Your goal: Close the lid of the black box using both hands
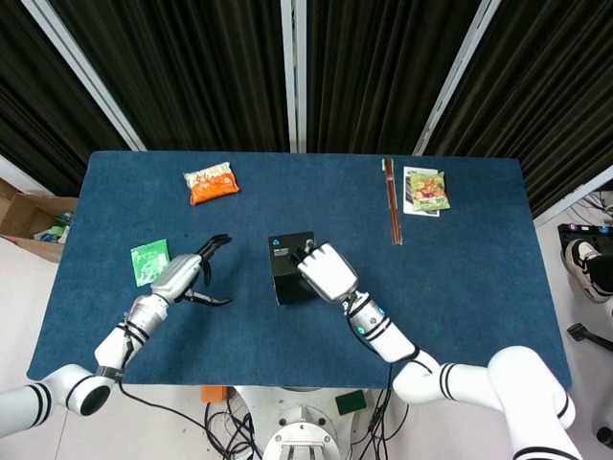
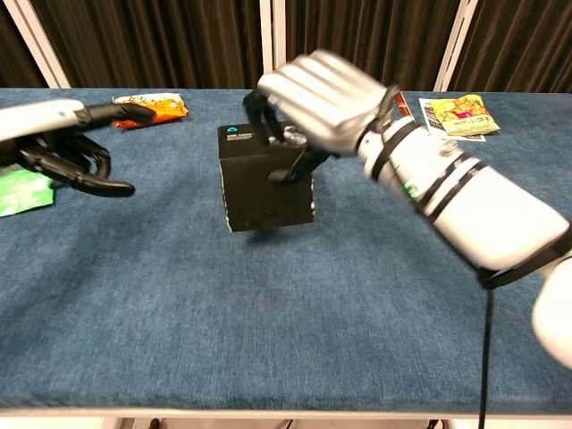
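The black box [image 1: 290,266] is sitting near the middle of the blue table [image 1: 460,287], its lid lying flat on top. The right hand [image 1: 326,271] is over the box's right side, fingers curled down onto the lid and thumb against the front face, gripping the box and moving it. The left hand [image 1: 182,277] is hovering well left of the box, released, fingers apart and holding nothing. A green packet [image 1: 150,262] is lying just left of that hand.
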You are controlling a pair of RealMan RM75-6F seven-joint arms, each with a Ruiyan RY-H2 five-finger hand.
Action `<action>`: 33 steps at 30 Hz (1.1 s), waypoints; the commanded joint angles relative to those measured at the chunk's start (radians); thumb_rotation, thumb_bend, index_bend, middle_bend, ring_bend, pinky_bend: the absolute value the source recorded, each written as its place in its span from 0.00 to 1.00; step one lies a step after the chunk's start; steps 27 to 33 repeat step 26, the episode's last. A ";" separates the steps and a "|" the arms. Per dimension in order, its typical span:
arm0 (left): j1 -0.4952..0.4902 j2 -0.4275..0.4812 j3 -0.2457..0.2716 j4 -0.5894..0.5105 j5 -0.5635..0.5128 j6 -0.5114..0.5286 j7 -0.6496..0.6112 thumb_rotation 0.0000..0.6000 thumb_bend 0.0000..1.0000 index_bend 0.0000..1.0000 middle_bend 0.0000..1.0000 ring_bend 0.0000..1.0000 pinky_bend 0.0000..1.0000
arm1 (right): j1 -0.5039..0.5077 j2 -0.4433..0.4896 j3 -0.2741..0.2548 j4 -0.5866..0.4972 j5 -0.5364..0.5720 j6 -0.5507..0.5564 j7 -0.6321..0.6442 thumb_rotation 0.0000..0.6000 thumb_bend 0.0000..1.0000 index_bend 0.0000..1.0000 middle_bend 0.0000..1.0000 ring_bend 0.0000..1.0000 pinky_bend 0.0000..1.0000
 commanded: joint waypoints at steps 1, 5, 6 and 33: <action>0.073 0.081 -0.018 -0.038 -0.058 0.148 0.266 0.84 0.06 0.06 0.09 0.50 0.79 | -0.081 0.138 0.022 -0.138 -0.005 0.073 0.014 1.00 0.16 0.56 0.56 0.79 1.00; 0.148 0.139 -0.006 -0.062 -0.092 0.264 0.450 1.00 0.06 0.15 0.18 0.44 0.64 | -0.176 0.318 0.006 -0.311 0.060 0.079 0.004 1.00 0.17 0.44 0.52 0.68 1.00; 0.164 0.152 -0.001 -0.063 -0.095 0.286 0.477 1.00 0.06 0.15 0.18 0.41 0.61 | -0.198 0.362 -0.001 -0.347 0.074 0.078 0.005 1.00 0.17 0.39 0.50 0.62 0.95; 0.489 0.203 0.126 -0.039 0.018 0.636 0.533 1.00 0.07 0.16 0.18 0.15 0.26 | -0.616 0.744 -0.143 -0.456 0.040 0.258 0.312 1.00 0.18 0.00 0.11 0.01 0.10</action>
